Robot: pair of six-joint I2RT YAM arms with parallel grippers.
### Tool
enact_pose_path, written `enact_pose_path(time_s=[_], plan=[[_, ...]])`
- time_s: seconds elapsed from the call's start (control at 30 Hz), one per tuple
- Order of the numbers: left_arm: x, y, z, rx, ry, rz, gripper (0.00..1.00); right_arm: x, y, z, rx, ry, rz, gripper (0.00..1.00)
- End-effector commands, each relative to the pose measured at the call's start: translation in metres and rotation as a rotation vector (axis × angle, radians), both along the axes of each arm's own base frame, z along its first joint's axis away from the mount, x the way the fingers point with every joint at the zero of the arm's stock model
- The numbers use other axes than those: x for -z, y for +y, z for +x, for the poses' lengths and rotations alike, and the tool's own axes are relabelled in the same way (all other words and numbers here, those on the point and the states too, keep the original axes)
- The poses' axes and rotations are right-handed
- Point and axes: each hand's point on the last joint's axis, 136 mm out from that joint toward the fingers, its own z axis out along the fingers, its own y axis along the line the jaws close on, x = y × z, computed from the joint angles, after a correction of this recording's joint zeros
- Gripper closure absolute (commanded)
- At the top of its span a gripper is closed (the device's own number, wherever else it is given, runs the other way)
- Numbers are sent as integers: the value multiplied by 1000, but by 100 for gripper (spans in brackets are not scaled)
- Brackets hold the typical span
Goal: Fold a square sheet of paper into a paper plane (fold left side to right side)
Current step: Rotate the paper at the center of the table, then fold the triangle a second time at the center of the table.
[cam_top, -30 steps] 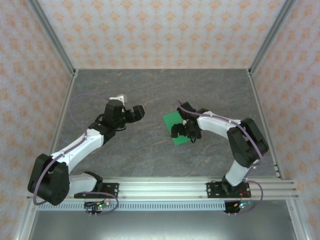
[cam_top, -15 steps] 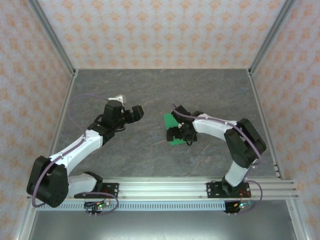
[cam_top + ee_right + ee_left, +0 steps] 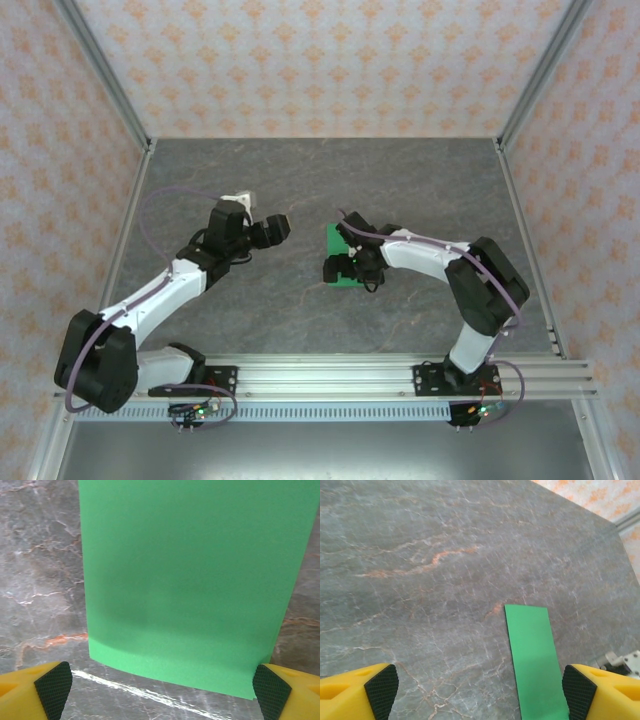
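The square sheet of paper [image 3: 338,243] lies flat on the grey marble table as a bright green rectangle, not a pointed dart. My right gripper [image 3: 340,270] hovers over its near part and hides much of it. In the right wrist view the sheet [image 3: 190,575] spreads ahead of the open right gripper [image 3: 162,690], its near edge slightly curled up, nothing between the pads [image 3: 54,687]. My left gripper [image 3: 277,227] hangs open to the left of the paper. In the left wrist view the sheet [image 3: 534,655] is a narrow strip beside the right pad [image 3: 579,690] of the left gripper [image 3: 480,692].
Bare marble tabletop [image 3: 300,180] stretches all round the paper. Patterned walls with metal frame posts [image 3: 110,90] close in the back and sides. An aluminium rail [image 3: 330,378] carrying both arm bases runs along the near edge.
My right gripper has slid leftward across the paper, and the green patch seen from above is now narrower and further left. The left arm has barely moved.
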Motion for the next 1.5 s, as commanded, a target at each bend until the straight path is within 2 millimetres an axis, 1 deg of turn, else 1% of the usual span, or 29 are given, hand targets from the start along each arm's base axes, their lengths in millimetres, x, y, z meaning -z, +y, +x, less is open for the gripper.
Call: enact_pose_path(time_s=[0.0,0.07,0.17,0.23,0.3,0.37,0.4,0.43,0.5,0.53,0.57,0.7,0.8,0.93,1.13,1.3,1.4,1.47], plan=[[-2,-22,2,111,17,-42,13,-23,15,9,-35,-56,71,3],[2,-37,4,162,40,-73,15,-32,10,14,-36,-84,70,3],[13,-67,6,247,88,-104,17,-39,-1,24,-17,-108,70,3],[20,-93,9,314,123,-116,20,-41,-9,30,9,-117,81,3],[32,-120,13,365,166,-121,26,-45,-17,36,45,-132,102,3],[44,-138,22,385,200,-115,28,-45,-24,40,81,-138,121,3],[52,-146,26,395,215,-113,30,-45,-29,41,99,-136,130,3],[54,-152,32,402,217,-115,32,-44,-33,42,116,-135,141,3],[68,-160,43,376,261,-138,35,-42,-40,43,157,-125,174,3],[74,-163,48,369,271,-136,36,-40,-44,43,175,-120,188,3],[84,-163,51,361,290,-126,36,-39,-47,43,188,-116,199,3],[99,-166,59,358,320,-101,36,-33,-55,41,214,-100,207,3],[107,-165,58,358,336,-84,36,-29,-57,41,222,-94,206,3],[118,-158,54,341,357,-50,37,-28,-57,43,231,-89,221,5],[128,-153,47,326,379,-53,37,-28,-43,44,227,-48,293,18],[131,-153,46,319,386,-67,37,-20,-36,44,238,3,319,33],[131,-154,45,320,386,-68,37,-14,-31,43,248,39,340,40],[131,-154,46,320,384,-68,37,-10,-28,43,254,58,353,42]])
